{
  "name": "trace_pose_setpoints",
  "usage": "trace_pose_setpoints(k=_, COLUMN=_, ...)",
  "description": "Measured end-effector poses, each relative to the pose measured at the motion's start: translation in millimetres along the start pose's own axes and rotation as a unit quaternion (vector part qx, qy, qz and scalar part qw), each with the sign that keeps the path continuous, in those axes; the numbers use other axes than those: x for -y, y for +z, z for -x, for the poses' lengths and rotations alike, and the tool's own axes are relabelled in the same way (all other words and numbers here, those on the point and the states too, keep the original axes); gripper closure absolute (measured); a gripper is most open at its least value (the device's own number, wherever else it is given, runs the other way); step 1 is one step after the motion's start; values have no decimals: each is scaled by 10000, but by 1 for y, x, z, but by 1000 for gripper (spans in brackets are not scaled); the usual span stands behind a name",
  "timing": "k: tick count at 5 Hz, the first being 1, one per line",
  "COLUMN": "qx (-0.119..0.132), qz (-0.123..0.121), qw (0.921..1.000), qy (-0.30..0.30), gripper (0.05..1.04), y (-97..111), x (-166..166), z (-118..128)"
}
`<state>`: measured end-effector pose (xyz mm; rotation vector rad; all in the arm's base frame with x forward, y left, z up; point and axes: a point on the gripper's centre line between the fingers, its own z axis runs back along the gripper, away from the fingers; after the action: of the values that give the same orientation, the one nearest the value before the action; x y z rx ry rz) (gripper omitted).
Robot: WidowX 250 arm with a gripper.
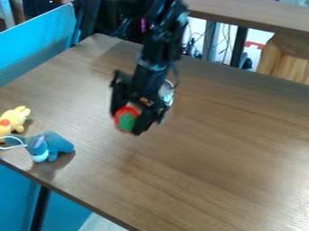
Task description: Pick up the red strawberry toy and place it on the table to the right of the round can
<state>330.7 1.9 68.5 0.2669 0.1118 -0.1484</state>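
In the camera view, the black two-finger pincer (127,123) hangs over the brown wood-grain table (223,153), apparently closed around a small rounded red-and-green thing (126,121), which seems raised off the surface. Partly hidden behind the pincer is a pale, shiny thing with a curved edge (167,94). Near the table's edge sit a grey-blue plush animal (55,143) and, just beside it, a yellow plush animal (15,118). The rounded thing could slip out if its curved sides get too little grip, then roll. A sideways swing could knock the pale thing, if it stands within reach.
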Motion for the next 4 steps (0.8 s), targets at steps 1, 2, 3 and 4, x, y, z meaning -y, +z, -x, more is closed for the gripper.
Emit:
trace_pose_setpoints(k=1, qx=887, qz=-170, qw=9936, qy=-673, gripper=262, y=31, x=13, z=-39)
trace_pose_setpoints(k=2, qx=1356, qz=390, qw=9852, qy=-970, gripper=262, y=36, x=36, z=-71)
trace_pose_setpoints(k=3, qx=1469, qz=781, qw=9759, qy=-1416, gripper=262, y=25, x=59, z=-102)
trace_pose_setpoints(k=4, qx=1503, qz=1322, qw=9609, qy=-1912, gripper=262, y=18, x=85, z=-117)
